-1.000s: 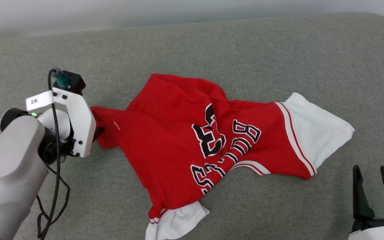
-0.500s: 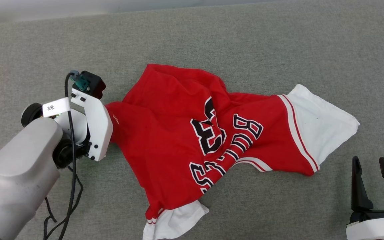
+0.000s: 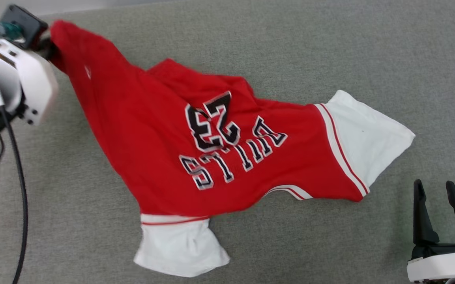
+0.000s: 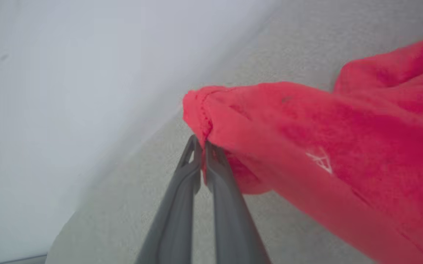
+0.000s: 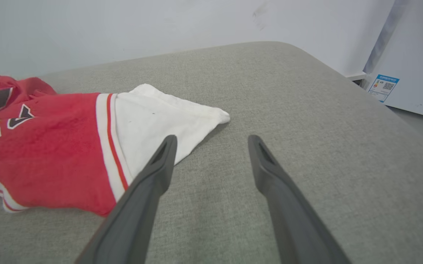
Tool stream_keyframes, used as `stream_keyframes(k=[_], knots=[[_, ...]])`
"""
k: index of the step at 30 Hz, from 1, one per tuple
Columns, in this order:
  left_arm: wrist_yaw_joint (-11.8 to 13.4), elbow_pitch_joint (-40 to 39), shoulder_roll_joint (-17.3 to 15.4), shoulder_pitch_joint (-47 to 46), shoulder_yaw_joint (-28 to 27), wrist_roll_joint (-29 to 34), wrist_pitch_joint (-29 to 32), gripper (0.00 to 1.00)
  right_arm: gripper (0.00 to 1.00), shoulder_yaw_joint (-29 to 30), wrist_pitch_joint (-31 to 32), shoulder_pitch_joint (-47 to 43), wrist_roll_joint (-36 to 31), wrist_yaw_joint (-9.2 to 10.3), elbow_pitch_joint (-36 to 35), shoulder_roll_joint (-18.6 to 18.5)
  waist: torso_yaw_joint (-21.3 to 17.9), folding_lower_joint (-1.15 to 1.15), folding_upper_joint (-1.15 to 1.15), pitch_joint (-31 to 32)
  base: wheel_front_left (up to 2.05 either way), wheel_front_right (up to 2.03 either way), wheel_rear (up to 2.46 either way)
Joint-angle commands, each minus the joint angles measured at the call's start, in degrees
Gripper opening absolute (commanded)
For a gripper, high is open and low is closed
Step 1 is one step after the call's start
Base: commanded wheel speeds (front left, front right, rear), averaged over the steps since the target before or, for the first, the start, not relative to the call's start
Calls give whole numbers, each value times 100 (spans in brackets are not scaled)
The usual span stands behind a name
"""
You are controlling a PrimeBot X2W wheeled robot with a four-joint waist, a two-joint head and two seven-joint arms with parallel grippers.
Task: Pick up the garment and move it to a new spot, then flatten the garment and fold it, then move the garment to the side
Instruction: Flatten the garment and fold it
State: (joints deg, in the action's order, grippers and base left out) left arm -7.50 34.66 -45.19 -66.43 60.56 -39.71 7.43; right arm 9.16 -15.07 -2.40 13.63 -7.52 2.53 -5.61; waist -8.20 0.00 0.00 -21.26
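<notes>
While the right gripper [image 3: 434, 183] waits near, fingers apart, beside the garment [image 3: 164, 130] sprawled across the grey cushion [image 3: 330, 47], the left gripper [image 4: 200, 143], pinched together on its red corner at the far left, should draw it outward to spread the garment while both white sleeves [image 3: 365, 134] stay down, without the fabric slipping.

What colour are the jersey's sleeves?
The sleeves are white; the head view shows them best.
</notes>
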Motion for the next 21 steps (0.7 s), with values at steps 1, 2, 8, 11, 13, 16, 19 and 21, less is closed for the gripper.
stream_keyframes(k=[1,2,8,11,13,16,19,21], knots=[[3,104,-44,-211,82,117,-226,0,100,-3,-13,73,-13,7,-10,14,-63,0,0,-67,0,0,0],[3,192,-105,-335,205,234,-403,0,100,-15,-13,90,-9,7,-7,15,-99,0,0,-105,0,0,0],[5,1145,-277,-1068,606,663,-1145,0,100,-112,-13,196,3,7,6,35,-351,0,0,-396,0,0,0],[5,1637,-261,-1376,770,998,-1442,0,100,-183,-13,265,24,7,-20,38,-466,0,0,-575,0,0,0],[3,1872,-156,-1395,966,1128,-1415,0,100,-207,-13,289,38,7,-35,47,-500,0,0,-686,0,0,0],[5,2142,-73,-1484,1100,1278,-1493,0,100,-182,-12,354,77,7,-53,68,-498,0,0,-826,0,0,0],[5,2490,55,-1339,1178,1404,-1576,0,100,-219,-13,374,79,7,-29,74,-479,0,0,-881,0,0,0],[5,2737,182,-1243,1154,1288,-1581,3,100,-217,-12,378,77,7,-23,82,-444,0,0,-886,0,0,0]])
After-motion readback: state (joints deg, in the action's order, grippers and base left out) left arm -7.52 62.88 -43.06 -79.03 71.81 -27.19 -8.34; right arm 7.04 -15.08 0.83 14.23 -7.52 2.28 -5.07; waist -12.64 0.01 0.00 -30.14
